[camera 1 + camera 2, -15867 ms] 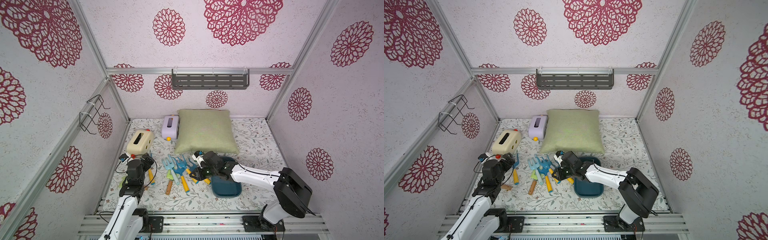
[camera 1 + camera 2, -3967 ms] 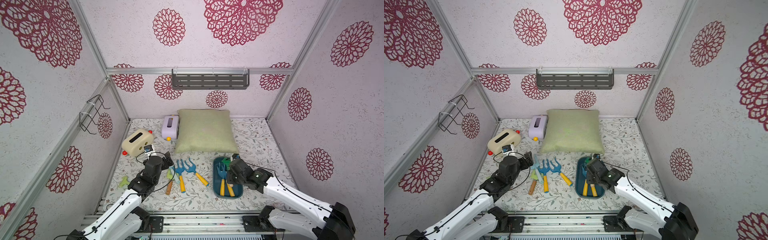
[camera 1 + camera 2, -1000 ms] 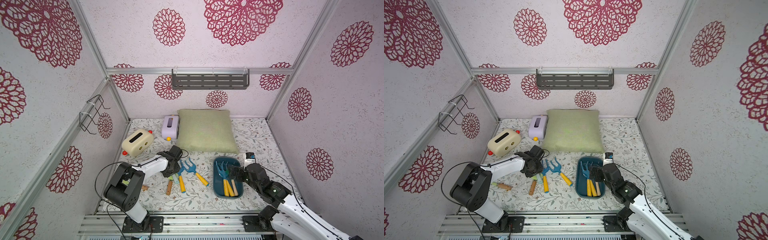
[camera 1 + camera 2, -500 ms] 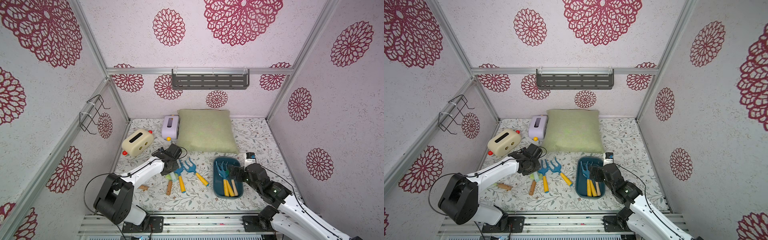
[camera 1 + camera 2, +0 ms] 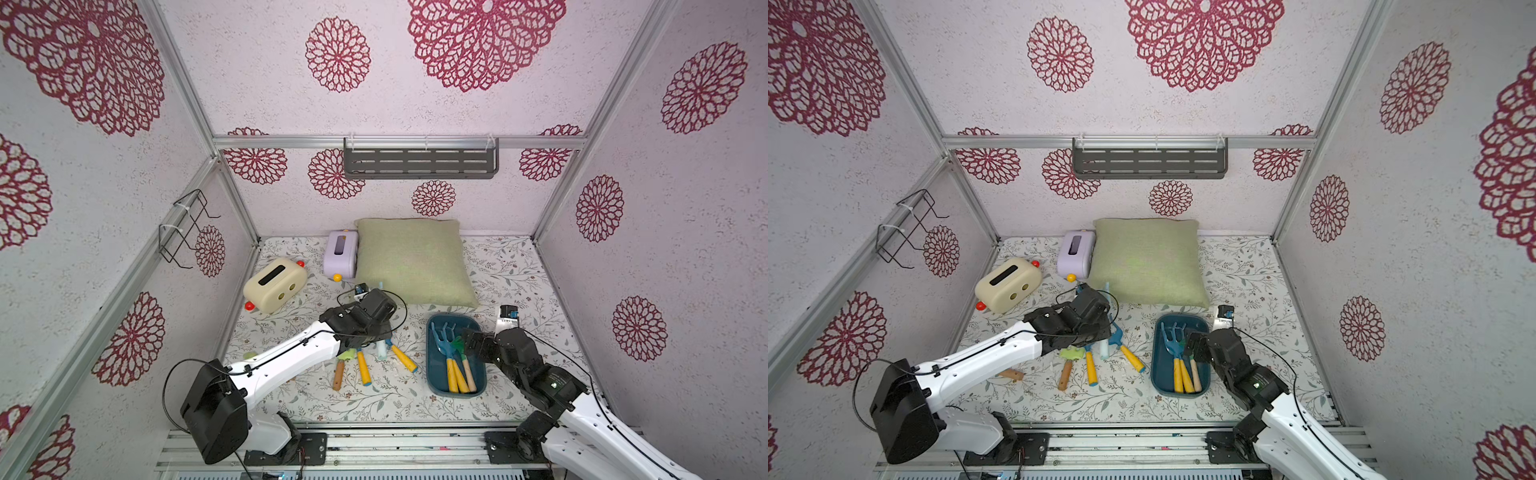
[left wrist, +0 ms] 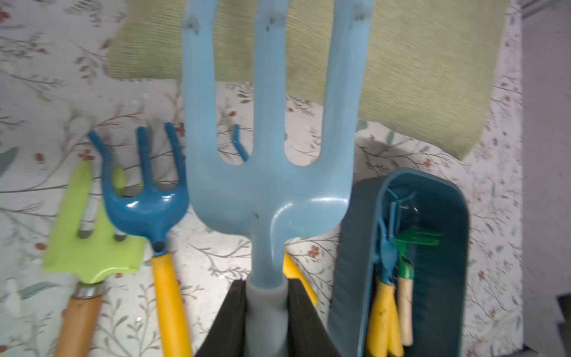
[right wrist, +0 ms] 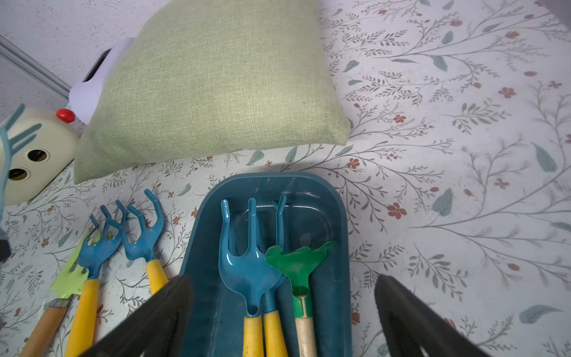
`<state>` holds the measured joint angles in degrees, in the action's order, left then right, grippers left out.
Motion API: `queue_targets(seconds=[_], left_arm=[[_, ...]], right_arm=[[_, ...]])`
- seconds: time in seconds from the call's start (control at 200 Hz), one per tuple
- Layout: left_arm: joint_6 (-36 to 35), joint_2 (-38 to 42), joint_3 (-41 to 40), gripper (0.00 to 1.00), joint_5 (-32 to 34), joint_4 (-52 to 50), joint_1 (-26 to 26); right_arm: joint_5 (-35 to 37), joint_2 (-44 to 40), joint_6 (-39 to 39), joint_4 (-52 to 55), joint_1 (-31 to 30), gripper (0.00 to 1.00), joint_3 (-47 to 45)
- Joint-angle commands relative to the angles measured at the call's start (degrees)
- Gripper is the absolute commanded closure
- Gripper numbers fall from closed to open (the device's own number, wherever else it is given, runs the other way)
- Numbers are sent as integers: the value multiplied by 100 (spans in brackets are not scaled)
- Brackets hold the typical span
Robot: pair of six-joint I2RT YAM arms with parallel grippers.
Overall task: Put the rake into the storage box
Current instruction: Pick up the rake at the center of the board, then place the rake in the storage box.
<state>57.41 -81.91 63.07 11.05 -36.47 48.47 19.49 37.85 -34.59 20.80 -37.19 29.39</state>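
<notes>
Now the left claw [image 6: 267, 296], still closing a second ago, is clamped on the rake [image 6: 268, 185] at its neck, so the carry can start. The box [image 5: 431, 365] sits near, toward the right arm, with three tools inside and some bare floor beside them. The right claw [image 7: 282, 287] gapes wide over the box's right edge and may crowd the drop. The pillow [image 5: 413, 259] lies close past the tines.

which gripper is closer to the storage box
Right. The right gripper hangs open over the storage box; the left gripper is off to its side, shut on the pale blue rake.
</notes>
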Motion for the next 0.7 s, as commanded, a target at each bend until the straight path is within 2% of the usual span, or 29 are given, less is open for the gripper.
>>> queue_targets(seconds=[0.0, 0.31, 0.55, 0.695], left_arm=[[-61, -305, 256, 86, -193, 668, 404], [-288, -1489, 1052, 87, -542, 1079, 1158], [-297, -2113, 1370, 88, -872, 1275, 1276], [-174, -2306, 1289, 88, -1186, 1552, 1296]], right_arm=[[300, -114, -155, 99, 54, 1, 91], [398, -260, -234, 206, 101, 1, 68], [356, -266, -234, 189, 115, 1, 50], [352, -279, -240, 164, 124, 1, 17]])
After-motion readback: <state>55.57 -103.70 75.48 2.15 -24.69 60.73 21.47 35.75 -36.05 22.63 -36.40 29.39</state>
